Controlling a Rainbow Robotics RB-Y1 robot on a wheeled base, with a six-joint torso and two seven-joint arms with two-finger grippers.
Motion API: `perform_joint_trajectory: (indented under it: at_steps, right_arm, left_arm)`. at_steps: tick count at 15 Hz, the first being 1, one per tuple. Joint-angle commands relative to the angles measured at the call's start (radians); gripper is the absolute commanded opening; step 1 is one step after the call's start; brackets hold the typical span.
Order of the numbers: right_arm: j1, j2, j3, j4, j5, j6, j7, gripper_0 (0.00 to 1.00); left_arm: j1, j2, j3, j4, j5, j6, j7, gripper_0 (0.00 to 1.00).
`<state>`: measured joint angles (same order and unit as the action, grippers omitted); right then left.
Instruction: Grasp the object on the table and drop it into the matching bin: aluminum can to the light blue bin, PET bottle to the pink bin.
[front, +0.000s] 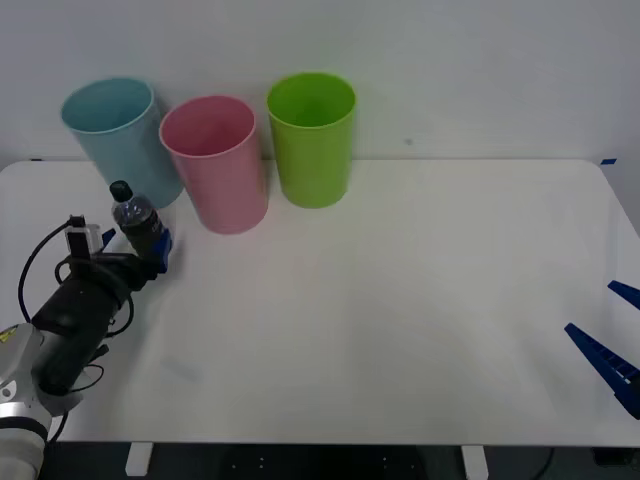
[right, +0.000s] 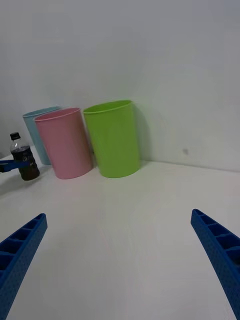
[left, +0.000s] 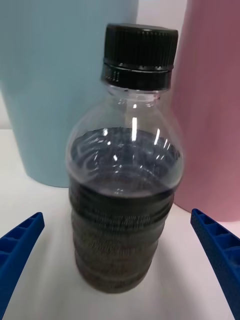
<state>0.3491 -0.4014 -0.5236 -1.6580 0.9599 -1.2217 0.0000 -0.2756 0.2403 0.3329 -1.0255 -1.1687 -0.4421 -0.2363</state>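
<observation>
The PET bottle (front: 138, 222), clear with a black cap and dark brown contents, stands upright on the white table (front: 400, 300) at the far left, just in front of the gap between the light blue bin (front: 120, 135) and the pink bin (front: 215, 165). My left gripper (front: 137, 243) is open, with one blue finger on each side of the bottle (left: 125, 190) and a gap to both fingers. Behind it rise the light blue bin (left: 60, 90) and the pink bin (left: 210, 100). My right gripper (front: 610, 340) waits open at the table's right front edge.
A lime green bin (front: 313, 140) stands to the right of the pink one, the three in a row along the table's back edge by the wall. The white tabletop stretches bare between the bins and my right gripper.
</observation>
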Motion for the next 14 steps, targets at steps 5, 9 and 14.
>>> perform_joint_trajectory:
  at_steps: [5,9,14]
  right_arm:
    - [0.000,0.000,0.000,0.000,0.000,0.000,0.000,1.00]
    - [0.000,0.000,0.000,0.000,0.000,0.000,0.000,1.00]
    - [0.000,0.000,0.000,0.000,0.000,0.000,0.000,1.00]
  left_arm:
    - [-0.073,-0.021,0.005,0.056,-0.051,0.043,0.000,1.00]
    - [-0.076,-0.024,0.003,0.056,-0.057,0.045,0.000,1.00]
    - [-0.076,-0.024,0.005,0.056,-0.054,0.046,0.000,0.00]
